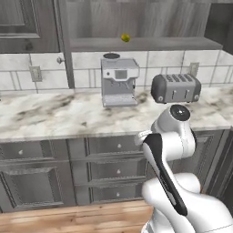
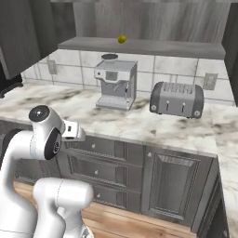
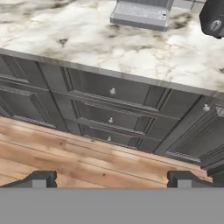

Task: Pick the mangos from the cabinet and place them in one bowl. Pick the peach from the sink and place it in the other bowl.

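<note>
Overhead, a yellow-green mango (image 1: 125, 38) sat on the open cabinet's shelf (image 1: 145, 44), above the coffee machine (image 1: 119, 82) on the worktop (image 1: 54, 116); the pincer (image 3: 110, 179) was spread wide, empty, facing the drawers (image 3: 111, 107).

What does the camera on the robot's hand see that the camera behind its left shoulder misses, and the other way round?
The hand view alone shows the gripper, its fingertips standing wide apart over the wooden floor. The left base view alone shows a yellow-green mango on the cabinet shelf, and the wall outlets. Both share the marble counter, the coffee machine, the toaster and the knobbed drawers.
</note>
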